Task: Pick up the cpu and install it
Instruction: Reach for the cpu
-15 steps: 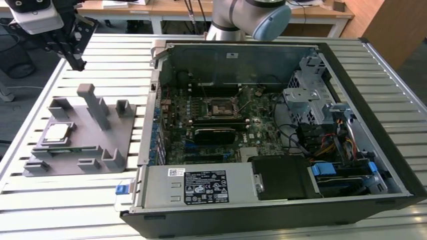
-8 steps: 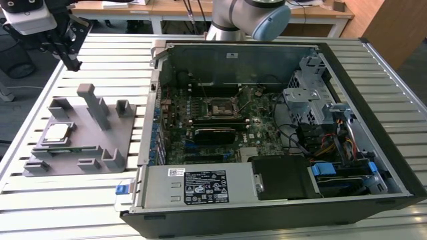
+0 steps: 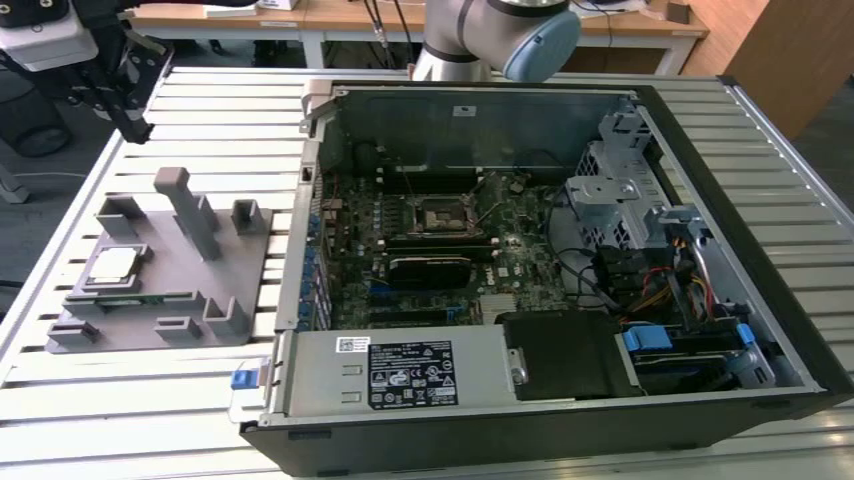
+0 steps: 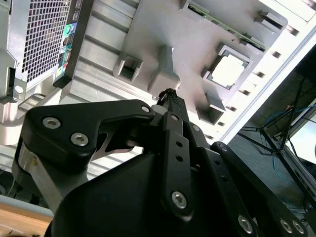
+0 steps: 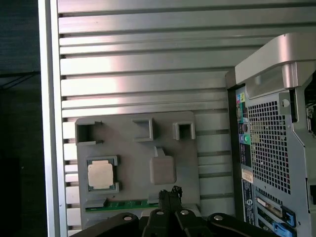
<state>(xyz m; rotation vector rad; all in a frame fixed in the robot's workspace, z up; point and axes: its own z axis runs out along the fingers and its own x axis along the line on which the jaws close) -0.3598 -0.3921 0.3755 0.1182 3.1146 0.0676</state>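
Cpu (image 3: 110,264) lies flat in a square nest on the grey fixture (image 3: 187,275), on the side toward the counter (image 3: 200,100) edge at the exterior view's left. We see nothing touching it.

Gripper (image 3: 131,125) hangs over the counter's far corner at the exterior view's left, well apart from the cpu. In the first wrist view the gripper (image 5: 171,191) shows its tips pressed together, so we read the jaws as clenched, grasping nothing.

Around the cpu, low blocks rim the nest, and a green strip (image 5: 128,204) lies in a slot just beside it. A tall post (image 3: 187,205) stands on the fixture between cpu and case (image 3: 467,120).

The open case sits just beside the fixture, and its side wall rises between the two. The socket (image 3: 438,213) lies mid-board, with a black module (image 3: 430,268) just beside it. A drive cage (image 3: 614,195) and cables (image 3: 654,285) crowd the case at the exterior view's right.
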